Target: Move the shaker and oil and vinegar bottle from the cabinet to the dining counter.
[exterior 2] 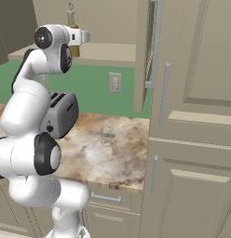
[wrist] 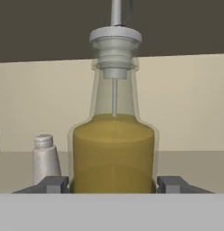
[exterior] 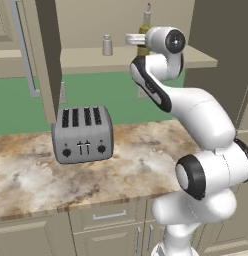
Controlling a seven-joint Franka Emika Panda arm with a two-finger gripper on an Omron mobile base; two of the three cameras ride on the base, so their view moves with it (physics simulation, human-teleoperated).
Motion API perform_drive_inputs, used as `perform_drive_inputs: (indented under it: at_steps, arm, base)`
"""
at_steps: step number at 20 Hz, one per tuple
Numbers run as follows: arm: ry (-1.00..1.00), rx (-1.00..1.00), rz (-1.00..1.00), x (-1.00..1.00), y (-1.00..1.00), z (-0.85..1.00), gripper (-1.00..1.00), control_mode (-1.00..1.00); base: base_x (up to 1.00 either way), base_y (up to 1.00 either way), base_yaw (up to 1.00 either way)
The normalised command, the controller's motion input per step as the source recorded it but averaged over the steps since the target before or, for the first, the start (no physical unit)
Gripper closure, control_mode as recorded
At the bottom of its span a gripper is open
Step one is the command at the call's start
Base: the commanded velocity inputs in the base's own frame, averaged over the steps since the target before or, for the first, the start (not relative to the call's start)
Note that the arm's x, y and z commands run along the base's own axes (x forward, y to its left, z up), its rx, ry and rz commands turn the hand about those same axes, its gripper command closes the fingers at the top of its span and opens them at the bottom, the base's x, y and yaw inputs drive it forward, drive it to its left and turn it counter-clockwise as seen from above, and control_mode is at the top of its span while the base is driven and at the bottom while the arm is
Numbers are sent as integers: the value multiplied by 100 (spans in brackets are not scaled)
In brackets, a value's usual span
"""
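The step in hand is the grasp of the oil and vinegar bottle (wrist: 114, 149), the first of the two things to leave the cabinet (exterior: 46, 60). The bottle stands upright on the cabinet shelf (exterior: 86, 59), and the gripper (wrist: 114, 184) has its two fingers (wrist: 53, 184) on either side of the bottle's lower body, one on each flank. In the hand view the fingers look to be touching the glass or very nearly so; I judge that they are pinching the bottle, but its base is hidden, so I cannot tell if it is lifted from the shelf. In the left base view the arm reaches up to the shelf, and the hand covers part of the bottle.

The shaker (exterior: 107, 45) stands upright on the same shelf, apart from the bottle on the side of the open cabinet door (exterior: 46, 30), and it is not touched.

The next move, as I judge it, calls for a small lift and then a straight pull back out of the cabinet, with the bottle kept upright. The shaker and the door edge should be avoided. Below on the countertop (exterior: 26, 175) stands a toaster (exterior: 82, 134), so the descent should not be too early. Afterwards the base must drive to the dining counter.
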Motion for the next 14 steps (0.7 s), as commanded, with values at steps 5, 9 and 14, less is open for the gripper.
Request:
perform_drive_inputs:
  at_steps: [5, 9, 14]
  arm:
    - [0, 0, 17, -59, 9, 1, 100, -100]
    - [-1, 0, 20, -75, 1, 3, 100, -100]
    - [-3, 0, 12, -94, 0, 30, 100, -100]
  base:
    - [0, 0, 0]
    - [0, 0, 0]
    - [0, 0, 0]
